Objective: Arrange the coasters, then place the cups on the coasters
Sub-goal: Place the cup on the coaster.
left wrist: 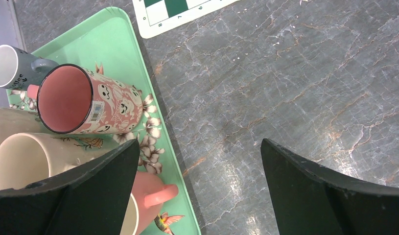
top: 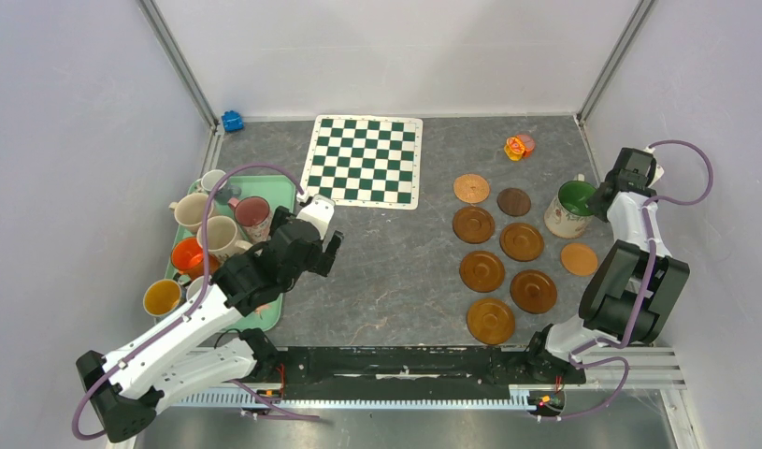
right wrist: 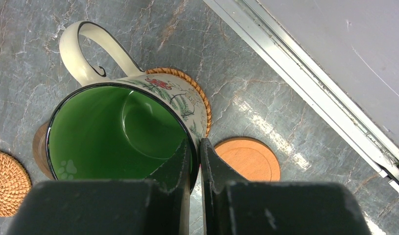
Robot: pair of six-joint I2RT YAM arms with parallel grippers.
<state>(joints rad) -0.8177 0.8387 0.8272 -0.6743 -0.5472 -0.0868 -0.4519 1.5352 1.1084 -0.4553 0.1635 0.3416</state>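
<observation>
A: Where is the right gripper (right wrist: 197,147)?
B: At the far right of the table (top: 395,281), clenched on the rim of the green mug (right wrist: 119,132), one finger inside and one outside.
A: And the mug itself?
B: Upright, with its handle on the side away from the gripper. It's over a woven coaster (right wrist: 203,100) whose edge peeks out beneath it. I can't tell whether the base touches. An orange coaster (right wrist: 248,159) lies just beside it.
A: The other coasters?
B: Six brown coasters (top: 481,271) sit close together left of the mug, with a second woven disc (top: 471,188) at the far end of the group.
A: The left gripper (left wrist: 199,147)?
B: Released, jaws wide, holding nothing. It hovers at the right edge of the tray (left wrist: 104,34), one finger over the tray and the other over bare table.
A: The cups?
B: On the tray. A pink mug (left wrist: 89,103) with ghosts is near the edge, cream mugs (left wrist: 21,161) are just beside it, and a grey mug (left wrist: 6,66) is behind. The top view adds an orange mug (top: 187,254) and a yellow mug (top: 162,297).
A: The mat (top: 365,161)?
B: Far centre, just beside the tray's far corner.
</observation>
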